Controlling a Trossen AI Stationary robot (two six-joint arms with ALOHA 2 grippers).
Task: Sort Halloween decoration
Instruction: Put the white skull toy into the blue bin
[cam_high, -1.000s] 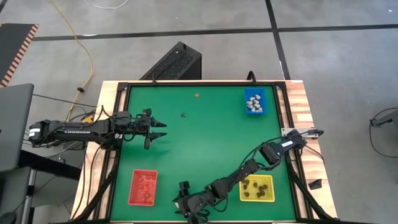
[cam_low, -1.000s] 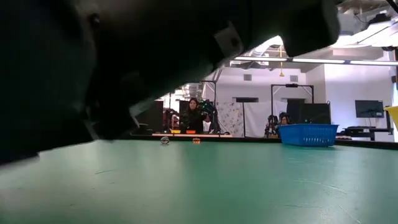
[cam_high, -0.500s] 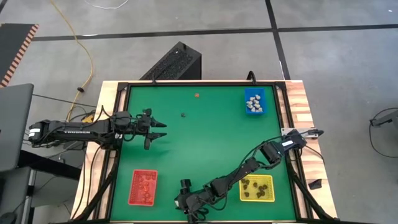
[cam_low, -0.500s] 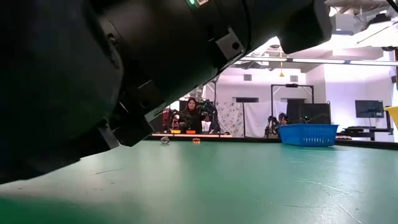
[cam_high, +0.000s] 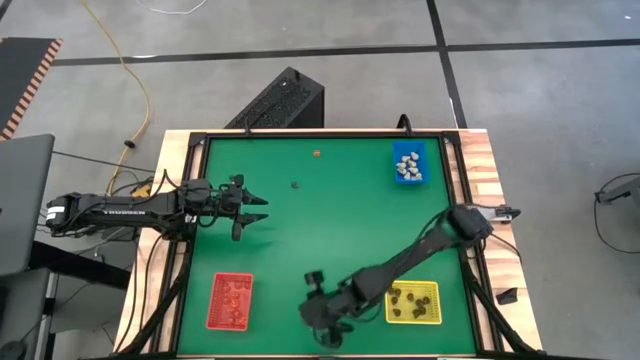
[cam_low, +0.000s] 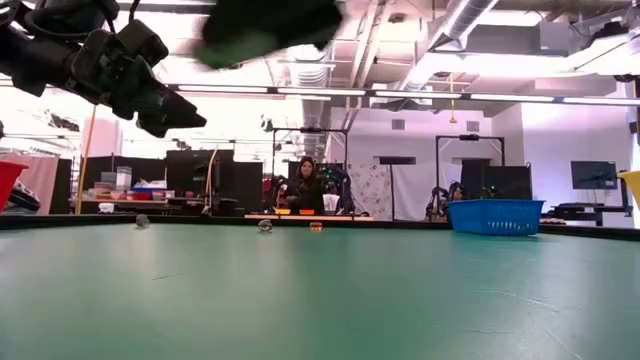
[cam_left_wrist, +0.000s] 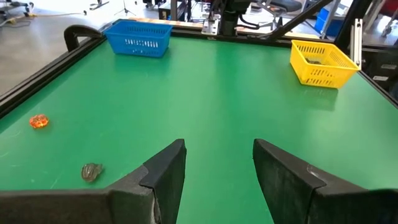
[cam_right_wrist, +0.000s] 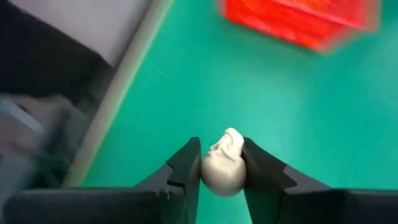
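Note:
My right gripper (cam_right_wrist: 222, 163) is shut on a whitish-cream trinket (cam_right_wrist: 222, 169) and hangs above the table near its near edge (cam_high: 318, 315), between the red tray (cam_high: 231, 301) and the yellow tray (cam_high: 413, 302). It shows as a dark blur at the top of the low view (cam_low: 270, 25). An orange trinket (cam_high: 317, 154) and a dark one (cam_high: 295, 184) lie loose on the far part of the green table, also seen in the left wrist view, orange (cam_left_wrist: 38, 121) and dark (cam_left_wrist: 91, 171). My left gripper (cam_left_wrist: 217, 168) waits open at the table's left side (cam_high: 258, 208). My right gripper pinches the whitish trinket by its two opposite sides (cam_right_wrist: 208, 171) between its two fingers, near their free ends. The fingers slant down toward the table's near left. The trinket is lifted clear of the green table.
The blue tray (cam_high: 408, 163) at the far right holds whitish trinkets, the yellow tray holds dark ones, and the red tray holds reddish ones. The table's black raised rim (cam_right_wrist: 118, 99) runs close by my right gripper. People sit in the room beyond the far edge (cam_low: 305, 185).
My right gripper has risen from the table at the near edge and gone a little toward the right edge, tipping less steeply down. In the low view it no longer fills the picture and shows only as a blur at the top.

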